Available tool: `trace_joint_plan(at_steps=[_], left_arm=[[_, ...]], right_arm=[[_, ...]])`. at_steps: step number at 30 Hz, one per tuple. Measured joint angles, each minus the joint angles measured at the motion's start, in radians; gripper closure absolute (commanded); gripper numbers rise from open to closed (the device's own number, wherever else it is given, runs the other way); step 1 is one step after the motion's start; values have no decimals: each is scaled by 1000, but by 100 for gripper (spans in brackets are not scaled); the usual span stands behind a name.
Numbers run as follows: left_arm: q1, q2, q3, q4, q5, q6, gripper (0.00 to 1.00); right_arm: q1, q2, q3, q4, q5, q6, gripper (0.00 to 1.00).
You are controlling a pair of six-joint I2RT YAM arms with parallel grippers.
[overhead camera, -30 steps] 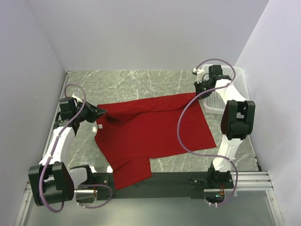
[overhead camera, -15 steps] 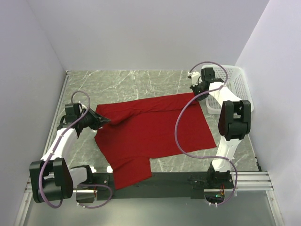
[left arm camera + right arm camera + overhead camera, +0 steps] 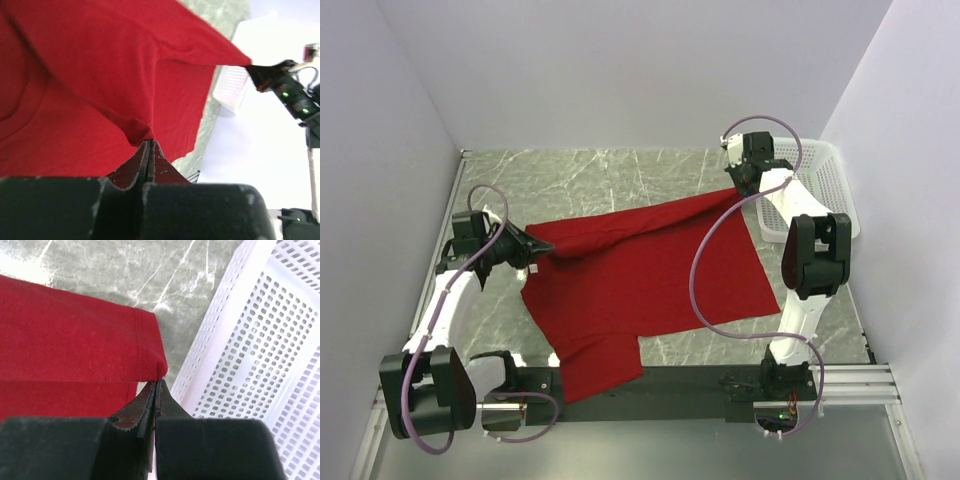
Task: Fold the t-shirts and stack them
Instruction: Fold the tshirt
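left fingers (image 3: 133, 170) closed on shirt (image 3: 640, 285); right fingers (image 3: 141, 411) closed on hem corner | far edge now taut, lifted | looks ready to fold

**A:** Where did the deep red, short-sleeved cloth t-shirt (image 3: 640, 285) lie?

**B:** It lay spread across the middle of the grey marbled table (image 3: 570, 185). One part reached over the near edge onto the black base plate (image 3: 705, 380). Its far edge was raised and drawn taut between the arms.

**A:** Who gripped it?

**B:** The left gripper (image 3: 532, 248) pinched the cloth near the table's left edge. The right gripper (image 3: 739, 189) pinched the shirt's far right corner, just beside the white mesh plastic basket (image 3: 830, 190) in the table's far right corner.
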State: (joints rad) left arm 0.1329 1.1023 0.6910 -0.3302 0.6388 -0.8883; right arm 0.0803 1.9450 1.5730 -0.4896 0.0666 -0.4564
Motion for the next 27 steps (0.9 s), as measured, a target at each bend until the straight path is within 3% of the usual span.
trace_joint_plan(at_steps=[7, 15, 25, 27], left_arm=[[0, -13, 30, 4, 41, -11, 99], [-5, 29, -64, 11, 63, 1, 100], [-8, 40, -74, 11, 50, 15, 99], [-8, 41, -74, 11, 43, 17, 97]], right_arm=[[3, 0, 2, -14, -11, -40, 100], [3, 0, -3, -35, -14, -63, 100], [3, 0, -3, -37, 5, -76, 100], [3, 0, -3, -37, 5, -76, 91]])
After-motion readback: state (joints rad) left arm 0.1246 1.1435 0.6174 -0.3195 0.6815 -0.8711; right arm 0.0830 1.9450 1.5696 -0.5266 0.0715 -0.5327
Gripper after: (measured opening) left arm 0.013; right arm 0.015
